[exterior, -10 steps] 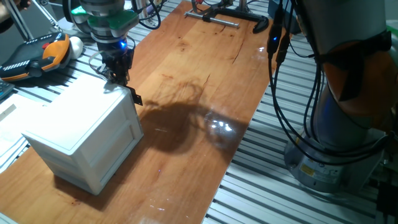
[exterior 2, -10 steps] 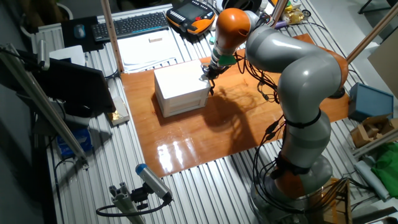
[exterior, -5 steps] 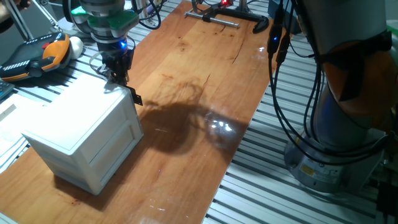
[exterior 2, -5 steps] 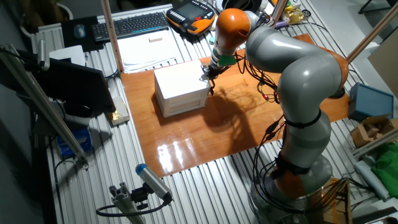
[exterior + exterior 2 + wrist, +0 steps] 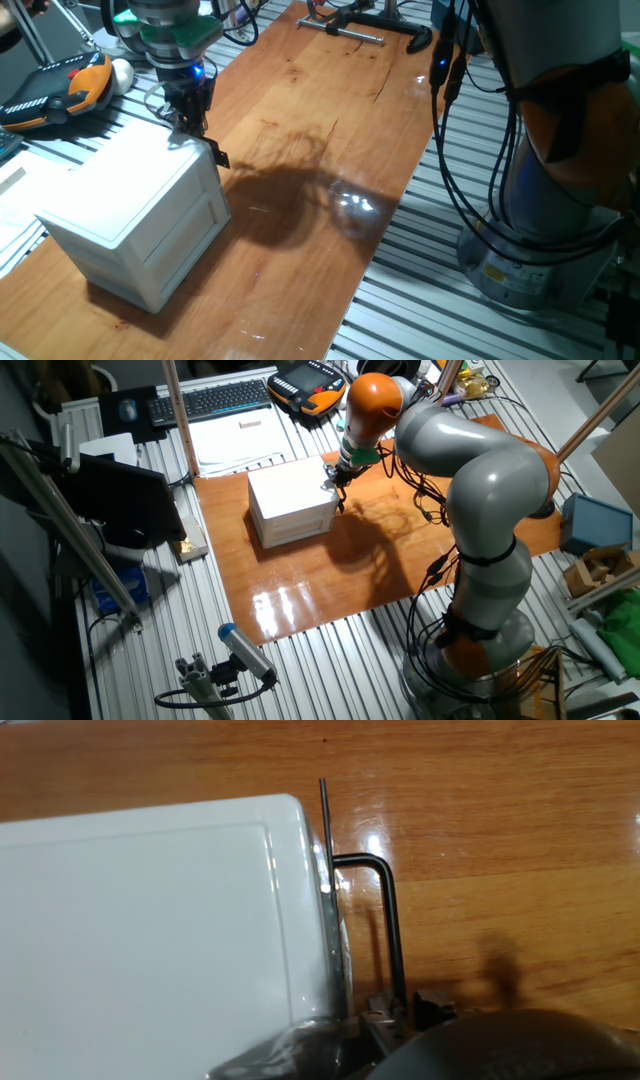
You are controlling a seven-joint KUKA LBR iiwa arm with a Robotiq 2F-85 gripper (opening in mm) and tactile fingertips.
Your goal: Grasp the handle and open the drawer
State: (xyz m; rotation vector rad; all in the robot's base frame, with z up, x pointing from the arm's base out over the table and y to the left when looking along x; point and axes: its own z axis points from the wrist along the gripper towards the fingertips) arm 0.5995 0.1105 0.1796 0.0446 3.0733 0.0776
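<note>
The white cabinet (image 5: 120,200) stands at the left end of the wooden table; it also shows in the other fixed view (image 5: 290,500). The drawer (image 5: 195,215) sits closed in its far face. The black handle (image 5: 216,156) sticks out at the top right corner of that face. In the hand view the handle (image 5: 390,920) is a thin black bar running beside the cabinet's white top (image 5: 150,940) and ending between my fingertips. My gripper (image 5: 188,122) points down at that corner, seen in the other fixed view (image 5: 334,478) and the hand view (image 5: 405,1010), and is shut on the handle.
The wooden tabletop (image 5: 330,130) stretches right of the cabinet. An orange-black teach pendant (image 5: 60,90) lies at the left on the slotted aluminium surface. Black clamps (image 5: 370,20) sit at the far end. The robot base and cables (image 5: 540,200) are at the right.
</note>
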